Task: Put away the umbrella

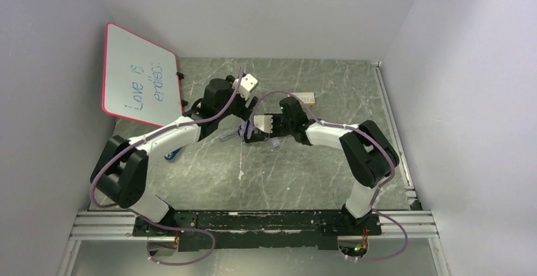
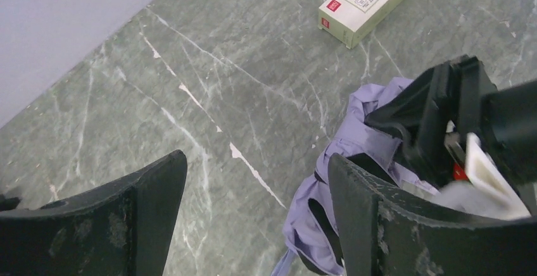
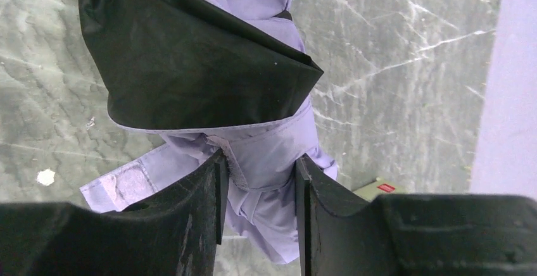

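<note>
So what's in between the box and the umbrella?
Just bare table. In the left wrist view, nothing sits between the box and the umbrella.

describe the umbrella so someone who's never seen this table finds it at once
On the grey marbled table, look near the middle. The umbrella is the crumpled lavender bundle with black lining, pinched in the right gripper. Unlike the stiff pale box nearby, it is soft cloth.
</note>
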Tool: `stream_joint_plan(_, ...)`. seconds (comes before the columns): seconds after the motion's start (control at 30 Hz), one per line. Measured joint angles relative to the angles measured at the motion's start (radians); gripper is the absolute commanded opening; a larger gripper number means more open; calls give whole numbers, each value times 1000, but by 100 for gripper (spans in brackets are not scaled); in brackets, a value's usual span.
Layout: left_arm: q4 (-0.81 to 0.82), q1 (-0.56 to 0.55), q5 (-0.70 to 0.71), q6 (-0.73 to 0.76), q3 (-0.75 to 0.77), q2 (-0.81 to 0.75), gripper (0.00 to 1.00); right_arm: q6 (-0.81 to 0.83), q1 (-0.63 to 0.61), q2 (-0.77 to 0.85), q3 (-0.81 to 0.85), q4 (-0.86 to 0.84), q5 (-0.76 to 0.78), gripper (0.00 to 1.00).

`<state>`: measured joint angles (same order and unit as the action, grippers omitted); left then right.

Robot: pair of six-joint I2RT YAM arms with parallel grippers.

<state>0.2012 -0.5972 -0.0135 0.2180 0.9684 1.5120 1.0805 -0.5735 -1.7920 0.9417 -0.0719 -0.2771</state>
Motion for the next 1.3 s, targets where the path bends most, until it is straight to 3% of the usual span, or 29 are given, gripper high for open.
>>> stream_joint_plan(0.2,-64,37,-119,34,96,101,85,29,-51,38,-126,-185,107,24)
stream_joint_plan(0.4,-179,72,-259,107,245,230,84,40,-93,40,-166,-253,201,24)
stream_joint_plan(0.8,-445,79,-491,180,429,463,83,43,-132,44,-182,-271,287,23)
stream_joint_plan(1.0,-510,80,-518,166,478,522,81,43,-137,48,-185,-268,297,23)
stream_joint_plan(1.07,-524,80,-518,164,478,523,78,43,-140,49,-185,-266,299,23)
stream_joint_plan(1.2,-554,79,-519,159,477,523,63,42,-145,49,-184,-263,308,23)
stream_joint_plan(1.3,-573,77,-524,159,476,523,64,39,-152,48,-183,-260,320,23)
